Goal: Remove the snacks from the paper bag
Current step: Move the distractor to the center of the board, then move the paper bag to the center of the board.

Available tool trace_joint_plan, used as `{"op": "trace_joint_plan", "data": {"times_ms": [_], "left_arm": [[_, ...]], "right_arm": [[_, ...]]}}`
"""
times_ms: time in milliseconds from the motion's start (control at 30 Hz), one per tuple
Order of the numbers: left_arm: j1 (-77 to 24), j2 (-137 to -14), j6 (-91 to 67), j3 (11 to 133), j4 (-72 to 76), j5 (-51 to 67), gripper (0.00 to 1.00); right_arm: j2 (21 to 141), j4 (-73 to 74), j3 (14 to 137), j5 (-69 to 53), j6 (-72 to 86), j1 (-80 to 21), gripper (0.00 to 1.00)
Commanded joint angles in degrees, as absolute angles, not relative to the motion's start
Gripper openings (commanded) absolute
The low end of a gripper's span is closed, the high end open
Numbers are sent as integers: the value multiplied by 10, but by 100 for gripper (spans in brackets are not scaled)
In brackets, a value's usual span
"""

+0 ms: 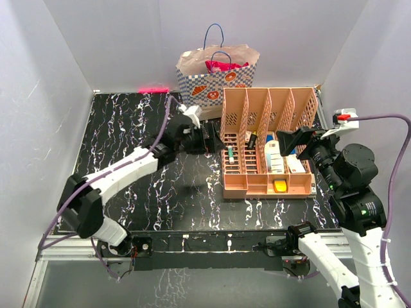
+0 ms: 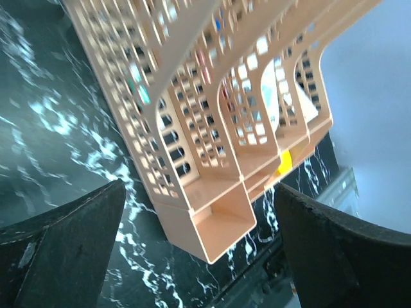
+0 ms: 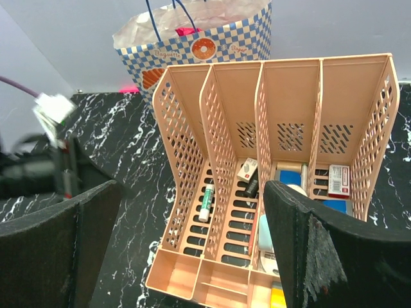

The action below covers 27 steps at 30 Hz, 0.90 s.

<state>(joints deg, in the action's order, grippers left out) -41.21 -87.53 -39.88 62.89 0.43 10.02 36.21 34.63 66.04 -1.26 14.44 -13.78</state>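
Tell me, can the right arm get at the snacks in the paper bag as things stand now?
Probably not straight ahead: the peach organizer stands between the open right gripper and the paper bag. The bag's top is open with the snacks showing, so going over the organizer looks possible.

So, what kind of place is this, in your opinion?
Probably a robot test cell, not a home: plain grey walls box in a black marbled table, two arms are bolted at its near edge, and the bag and organizer look staged.
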Motion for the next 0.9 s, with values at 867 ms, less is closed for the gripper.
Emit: {"op": "trace_joint_plan", "data": {"times_ms": [867], "left_arm": [[-300, -1153, -24, 1198, 51, -29, 81]], "right_arm": [[361, 326, 648, -62, 140, -140, 98]]}}
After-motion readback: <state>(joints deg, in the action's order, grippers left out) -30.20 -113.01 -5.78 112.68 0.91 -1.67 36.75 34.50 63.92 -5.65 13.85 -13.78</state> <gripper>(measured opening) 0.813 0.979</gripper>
